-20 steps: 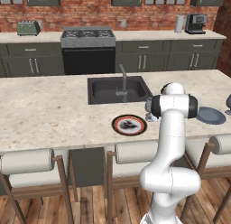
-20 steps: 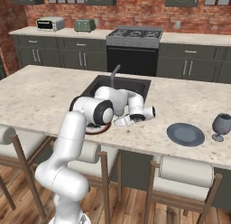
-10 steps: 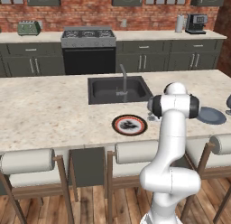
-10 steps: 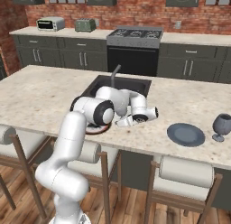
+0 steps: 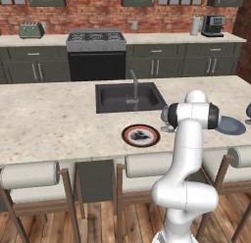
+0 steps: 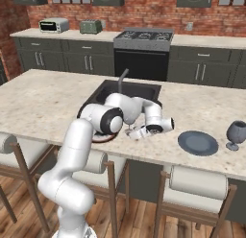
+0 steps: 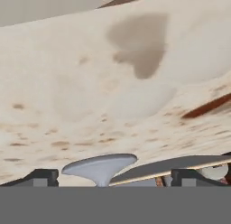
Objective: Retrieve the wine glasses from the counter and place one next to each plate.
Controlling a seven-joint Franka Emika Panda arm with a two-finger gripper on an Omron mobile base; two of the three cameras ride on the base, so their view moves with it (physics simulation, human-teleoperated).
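Currently, in the left base view, the arm reaches over the stone counter [image 5: 59, 124], its wrist masking most of the slim wine glass [image 5: 168, 128], which stands just beside the red-rimmed plate [image 5: 140, 135]. The slate-blue plate [image 5: 231, 125] lies to the right, and the darker wine glass [image 5: 248, 111] shows at the frame edge beyond it.

In the right base view, the end effector [image 6: 141, 133] sits low beside the red-rimmed plate [image 6: 99, 136]; the slim glass [image 6: 129, 130] is hard to resolve against the white hand. The darker glass [image 6: 236, 134] stands upright just beside the blue plate [image 6: 198, 143].

In the hand view, the finger tips [image 7: 43, 177] stand far apart, jaws fully spread and holding nothing. The round foot of the slim glass [image 7: 99, 166] rests on the counter between them, with the plate rim [image 7: 180, 164] beside it.

Handling note: both glasses appear light, rigid, smooth and fragile. The judged grip point is the stem or lower bowl, with moderate closing force. A narrow foot tips readily, so keep the glass vertical.
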